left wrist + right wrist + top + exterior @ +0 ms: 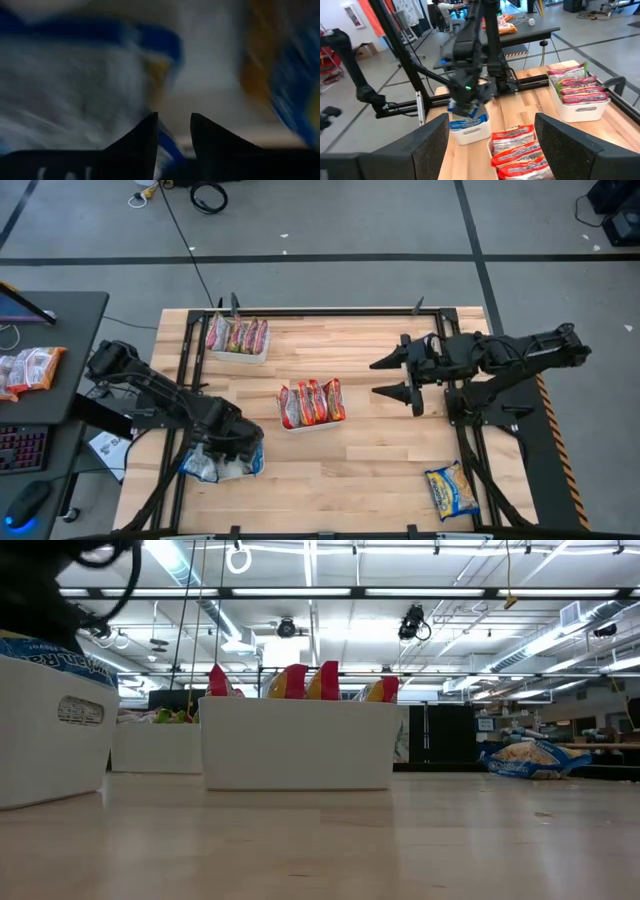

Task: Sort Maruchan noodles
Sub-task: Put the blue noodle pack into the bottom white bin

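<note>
left gripper (228, 452) sits over the near-left tray (222, 470), blue packets (210, 465) inside.

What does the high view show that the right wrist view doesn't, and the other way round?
Only the high view: a loose blue-and-yellow noodle packet lying on the table's near right corner, and a keyboard on the side desk.

Only the right wrist view: the open fingers of the right gripper from close up, and the room beyond the table.

Both: the left gripper down in the tray of blue packets, the middle tray of red packets, and the far tray.
</note>
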`<move>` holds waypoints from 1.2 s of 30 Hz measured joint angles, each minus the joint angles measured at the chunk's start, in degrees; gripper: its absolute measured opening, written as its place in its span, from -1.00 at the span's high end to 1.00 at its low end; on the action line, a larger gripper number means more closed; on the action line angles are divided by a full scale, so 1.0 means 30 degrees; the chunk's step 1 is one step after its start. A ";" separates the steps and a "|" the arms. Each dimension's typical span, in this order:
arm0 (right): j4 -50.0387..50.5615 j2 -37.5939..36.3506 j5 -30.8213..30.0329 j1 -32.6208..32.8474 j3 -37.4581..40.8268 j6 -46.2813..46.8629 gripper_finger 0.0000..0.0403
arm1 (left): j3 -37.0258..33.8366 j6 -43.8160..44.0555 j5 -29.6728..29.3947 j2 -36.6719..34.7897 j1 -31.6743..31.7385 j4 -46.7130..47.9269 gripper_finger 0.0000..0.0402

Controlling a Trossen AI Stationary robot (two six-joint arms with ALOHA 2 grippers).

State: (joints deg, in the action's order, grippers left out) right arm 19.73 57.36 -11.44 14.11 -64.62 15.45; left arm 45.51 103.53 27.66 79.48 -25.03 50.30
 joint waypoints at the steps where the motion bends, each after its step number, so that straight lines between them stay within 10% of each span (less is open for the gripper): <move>1: -0.0081 0.0000 -0.0238 0.0241 0.0000 0.0060 -0.48 | -0.0086 -0.0244 -0.0373 0.0000 0.0290 0.0718 0.41; 26: -0.1184 0.0873 -0.5986 0.7167 -0.0029 0.2616 -0.48 | -0.2868 0.0791 -0.7459 -0.0026 0.2591 0.0861 0.15; 36: 0.2608 0.1768 -0.4816 0.6331 -0.3792 0.1472 -0.52 | 0.2614 0.1403 -1.1515 -0.2054 0.0843 0.4353 -0.32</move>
State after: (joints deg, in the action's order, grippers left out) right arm 27.56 62.67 -25.89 33.10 -75.99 19.87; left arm 53.35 107.74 -6.88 73.32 -22.50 63.36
